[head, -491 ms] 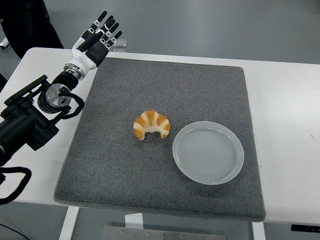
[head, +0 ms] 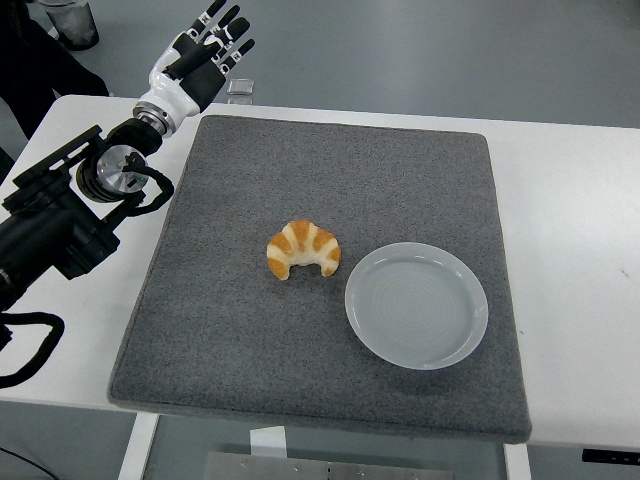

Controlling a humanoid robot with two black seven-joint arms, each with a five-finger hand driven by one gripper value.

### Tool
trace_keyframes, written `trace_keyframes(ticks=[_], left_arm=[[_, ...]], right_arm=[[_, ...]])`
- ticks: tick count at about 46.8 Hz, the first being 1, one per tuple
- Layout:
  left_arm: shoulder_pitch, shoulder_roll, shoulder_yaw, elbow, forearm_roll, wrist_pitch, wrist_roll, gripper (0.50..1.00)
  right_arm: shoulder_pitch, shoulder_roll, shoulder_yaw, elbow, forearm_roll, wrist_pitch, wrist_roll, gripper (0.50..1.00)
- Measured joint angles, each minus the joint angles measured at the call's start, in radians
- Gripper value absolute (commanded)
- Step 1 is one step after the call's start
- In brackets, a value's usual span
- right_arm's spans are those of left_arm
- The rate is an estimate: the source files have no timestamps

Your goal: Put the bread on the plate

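Black left arm angles up from the left edge, left robot hand [head: 203, 58] raised past the desk's [head: 570, 200] far-left corner, fingers spread, holding nothing. Bread [head: 303, 249] sits mid grey mat [head: 330, 170], just left of the plate [head: 417, 305], not touching.

bread [head: 304, 249]: golden striped croissant, tips pointing to 6 o'clock (flat on the mat)
plate [head: 417, 305]: pale, round, empty, at bread's 4 o'clock, just beside
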Motion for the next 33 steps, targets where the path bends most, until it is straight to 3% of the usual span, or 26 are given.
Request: trace_keyframes(ticks=[16, 24, 33], left_arm=[[-0.084, 0.008, 0.018, 0.016, 0.399, 0.035, 0.007, 1.0], [-0.18, 0.066, 0.265, -0.015, 0.452, 0.03, 0.003, 1.0], [-0.316, 0.08, 0.484, -0.037, 0.457, -0.04, 0.0, 1.0]], right_arm=[[0.001, 0.0, 0.0, 0.0, 0.0, 0.0, 0.0, 0.954], [0.0, 0.0, -0.001, 0.0, 0.0, 0.0, 0.0, 0.952], [0.001, 0.0, 0.0, 0.0, 0.0, 0.0, 0.0, 0.952]])
